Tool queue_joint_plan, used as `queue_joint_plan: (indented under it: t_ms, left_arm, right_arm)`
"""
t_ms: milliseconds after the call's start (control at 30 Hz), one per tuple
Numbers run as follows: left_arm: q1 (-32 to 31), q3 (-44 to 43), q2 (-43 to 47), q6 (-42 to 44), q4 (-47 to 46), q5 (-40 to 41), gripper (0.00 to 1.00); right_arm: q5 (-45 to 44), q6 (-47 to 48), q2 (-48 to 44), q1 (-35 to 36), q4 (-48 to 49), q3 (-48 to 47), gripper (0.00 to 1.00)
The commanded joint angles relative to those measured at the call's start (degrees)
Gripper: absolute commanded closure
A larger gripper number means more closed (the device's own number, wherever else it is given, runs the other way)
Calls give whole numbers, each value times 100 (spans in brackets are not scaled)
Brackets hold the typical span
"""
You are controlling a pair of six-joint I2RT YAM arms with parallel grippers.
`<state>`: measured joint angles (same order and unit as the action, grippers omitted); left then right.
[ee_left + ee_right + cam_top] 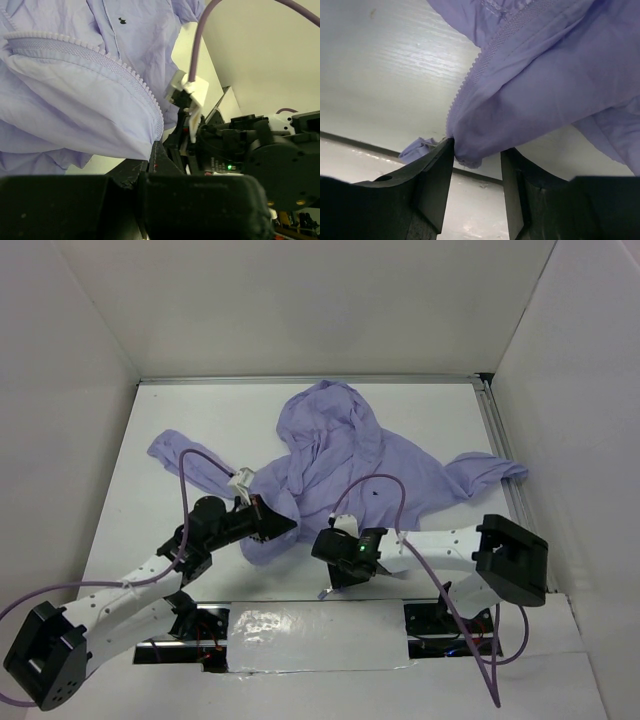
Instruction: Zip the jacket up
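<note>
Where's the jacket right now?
Top view: the jacket lies centre-back on the table, its near hem pinched by the left gripper and between the right gripper's open fingers.

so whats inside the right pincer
A bunched fold of the jacket, edged with zipper teeth, sits between the right pincer's fingers. Anything tucked within that fold is covered by fabric.

Illumination is diffuse and bright; shadows are faint. Glare is recorded on the glossy strip (262, 626) at the bench (180, 410) near edge. Left pincer (152, 157) and right pincer (477, 167) are rendered dark, defocused; the jacket (545, 90) is sharp.
</note>
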<state>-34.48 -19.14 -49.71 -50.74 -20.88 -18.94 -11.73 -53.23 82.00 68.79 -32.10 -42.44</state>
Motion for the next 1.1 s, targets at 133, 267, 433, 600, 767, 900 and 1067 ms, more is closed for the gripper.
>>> queue_joint_plan:
  t_ms: [133, 267, 433, 600, 767, 900, 1067]
  left_arm:
    - [-50, 50, 251, 187, -21, 145, 100]
    - [-59, 42, 322, 205, 93, 233, 100]
    - [-68, 42, 401, 231, 155, 312, 100]
    - [-76, -116, 340, 266, 172, 286, 100]
    - [-76, -458, 409, 424, 190, 215, 100]
    - [-129, -635, 498, 521, -90, 66, 100]
    - [-138, -784, 419, 556, -521, -31, 100]
  right_arm:
    - [-374, -319, 677, 169, -508, -397, 56]
    - [-400, -319, 959, 231, -614, -581, 58]
    - [-479, -346, 1047, 266, -561, -503, 88]
    - [-822, 110, 126, -66, 559, -144, 100]
    - [376, 1006, -1878, -1208, 3797, 1033, 100]
    - [1470, 1368, -2732, -2027, 5642, 1624, 100]
    - [2813, 1413, -2514, -2423, 6935, 1493, 100]
